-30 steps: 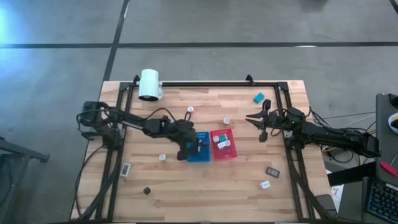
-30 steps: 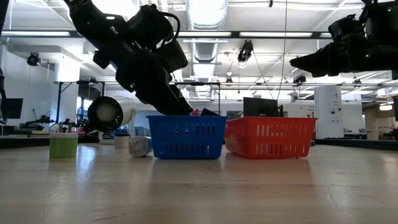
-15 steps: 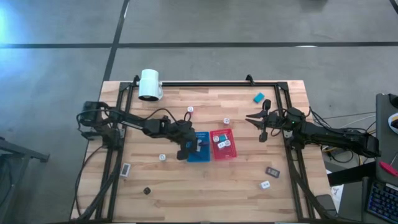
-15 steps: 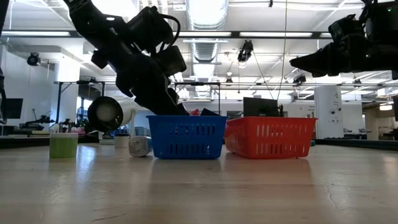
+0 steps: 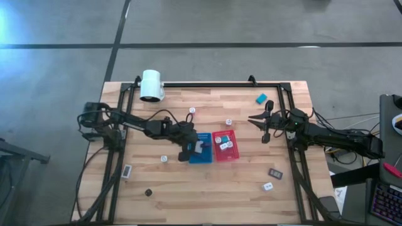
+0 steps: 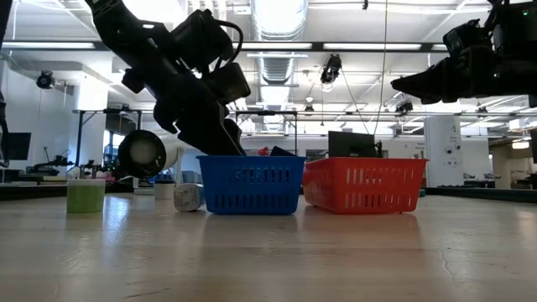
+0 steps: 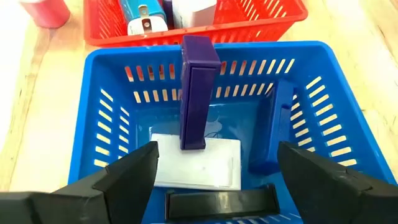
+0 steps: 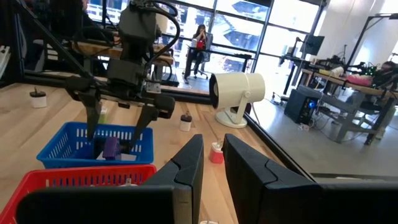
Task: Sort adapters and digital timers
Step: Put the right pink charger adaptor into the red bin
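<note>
Your left gripper (image 7: 214, 180) hangs over the blue basket (image 7: 99, 124) with its jaws wide and nothing between them; a dark purple timer (image 7: 198, 93) stands on end inside, leaning against the far wall, its foot on a flat white timer (image 7: 211, 168); that upright piece looks unstable to you, and a finger brushing it on the way out would likely tip it, or drag it over the rim; lift straight up before you swing aside. A dark blue timer (image 7: 277, 127) leans on the side wall and a black one (image 7: 217, 202) lies along the near wall, so the basket is crowded. The red basket (image 5: 225, 146) touches the blue one and holds the adapters (image 5: 227, 145); loose ones remain on the table (image 5: 207, 182), such as an adapter (image 5: 164, 159) near the left arm. Your left arm reaches in low, wrist angled down into the basket; your right gripper (image 5: 264, 130) waits raised beside the table's right rail, fingers nearly together, holding nothing.
</note>
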You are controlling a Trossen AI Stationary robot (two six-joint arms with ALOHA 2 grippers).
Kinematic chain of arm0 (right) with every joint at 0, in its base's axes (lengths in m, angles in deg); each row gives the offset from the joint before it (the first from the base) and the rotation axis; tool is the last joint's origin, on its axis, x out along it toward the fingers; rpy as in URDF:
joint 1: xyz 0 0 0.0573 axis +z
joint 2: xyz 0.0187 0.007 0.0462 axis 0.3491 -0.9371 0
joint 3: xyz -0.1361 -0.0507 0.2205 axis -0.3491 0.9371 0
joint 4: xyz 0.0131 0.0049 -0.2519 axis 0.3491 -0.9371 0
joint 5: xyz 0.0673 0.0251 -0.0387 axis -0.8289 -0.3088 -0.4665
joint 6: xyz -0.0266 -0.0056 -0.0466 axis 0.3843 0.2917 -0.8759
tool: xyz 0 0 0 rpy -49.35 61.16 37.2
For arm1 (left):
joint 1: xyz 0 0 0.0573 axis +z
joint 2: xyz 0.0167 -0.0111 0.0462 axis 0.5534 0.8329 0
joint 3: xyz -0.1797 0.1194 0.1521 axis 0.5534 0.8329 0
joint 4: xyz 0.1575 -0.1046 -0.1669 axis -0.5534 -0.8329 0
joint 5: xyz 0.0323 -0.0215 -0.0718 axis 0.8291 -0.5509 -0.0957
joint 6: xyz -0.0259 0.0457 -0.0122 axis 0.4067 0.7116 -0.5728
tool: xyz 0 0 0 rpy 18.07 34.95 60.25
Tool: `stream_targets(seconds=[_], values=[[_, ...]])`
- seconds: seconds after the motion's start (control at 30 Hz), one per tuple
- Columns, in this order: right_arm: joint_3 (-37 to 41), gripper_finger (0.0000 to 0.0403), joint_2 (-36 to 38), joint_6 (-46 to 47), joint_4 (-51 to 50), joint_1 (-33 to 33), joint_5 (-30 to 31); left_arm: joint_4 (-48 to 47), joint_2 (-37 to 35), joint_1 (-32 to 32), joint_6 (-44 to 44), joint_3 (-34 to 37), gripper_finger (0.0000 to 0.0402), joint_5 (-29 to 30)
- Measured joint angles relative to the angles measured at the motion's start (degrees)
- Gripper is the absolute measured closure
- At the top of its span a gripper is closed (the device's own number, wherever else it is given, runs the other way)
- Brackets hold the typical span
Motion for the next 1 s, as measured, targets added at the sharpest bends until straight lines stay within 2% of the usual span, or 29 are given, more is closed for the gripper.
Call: stream_targets(seconds=[0.23,0.37,0.47,0.63,0.73,0.87,0.9,1.0], values=[[0.00,0.0346,0.01,0.00,-0.01,0.00,0.00,-0.15,-3.09,-0.05,1.66,-0.17,0.0068,0.07],[0.00,0.0346,0.01,0.02,-0.13,0.01,-0.08,1.01,-10.66,-0.72,4.72,1.27,0.0080,3.63],[0.00,0.0346,0.02,0.69,-0.32,0.00,-0.07,5.32,-17.93,-1.86,6.47,6.55,0.0107,6.34],[0.00,0.0346,0.00,1.10,-0.32,0.01,-0.07,12.39,-31.97,-1.62,4.22,18.35,0.0194,7.87],[0.00,0.0346,0.02,1.59,-0.30,0.02,-0.07,13.79,-40.79,-1.16,4.16,23.61,0.0266,10.95],[0.00,0.0346,0.02,1.79,-0.30,0.02,-0.07,13.83,-51.30,-1.01,4.42,28.15,0.0372,10.60],[0.00,0.0346,0.02,1.71,-0.30,0.02,-0.07,13.89,-53.49,-1.01,4.85,29.00,0.0386,9.80],[-0.01,0.0346,0.02,1.57,-0.19,0.02,-0.07,13.96,-59.20,-1.01,6.16,31.40,0.0391,8.85]])
